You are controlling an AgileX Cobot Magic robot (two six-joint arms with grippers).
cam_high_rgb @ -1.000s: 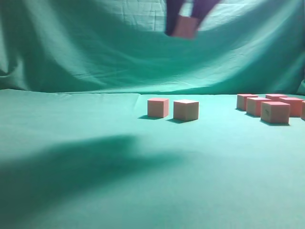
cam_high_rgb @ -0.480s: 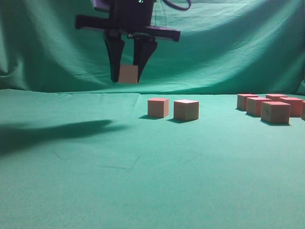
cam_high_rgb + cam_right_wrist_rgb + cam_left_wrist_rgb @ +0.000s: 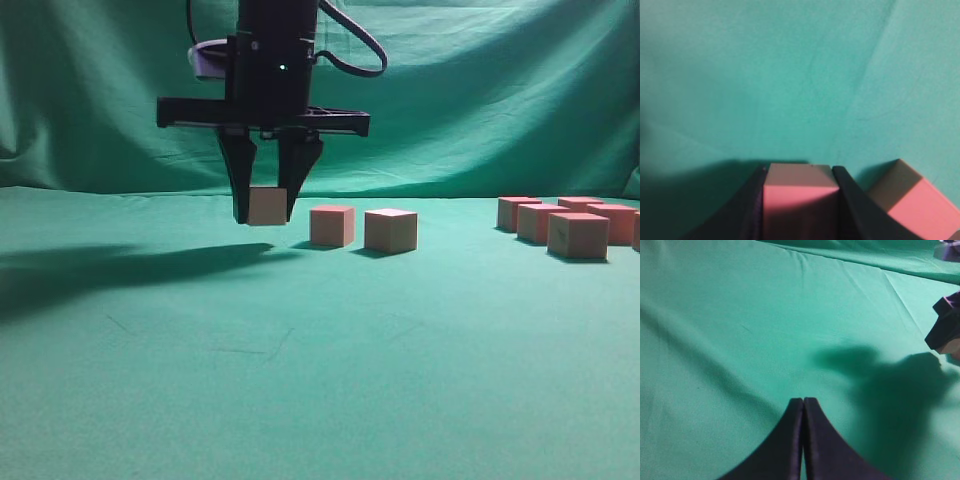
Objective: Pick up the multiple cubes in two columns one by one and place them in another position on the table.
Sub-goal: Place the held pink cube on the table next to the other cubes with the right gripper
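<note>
My right gripper [image 3: 265,218] is shut on a cube [image 3: 267,206] and holds it low over the green table [image 3: 300,380], just left of two cubes [image 3: 332,225] [image 3: 390,230] that stand side by side. In the right wrist view the held cube [image 3: 799,195] sits between the black fingers [image 3: 852,200] of the gripper [image 3: 799,171], with the neighbouring cube [image 3: 910,200] to its right. Several more cubes [image 3: 577,235] are clustered at the far right. My left gripper [image 3: 803,401] is shut and empty above bare cloth; it does not show in the exterior view.
A draped green backdrop [image 3: 480,100] hangs behind the table. The arm's shadow [image 3: 110,270] lies on the cloth at the left. In the left wrist view part of the right gripper [image 3: 945,330] shows at the right edge.
My right gripper has carried the cube from high at the top middle down and to the left, to table level beside the two cubes. The cubes on the table have not moved.
</note>
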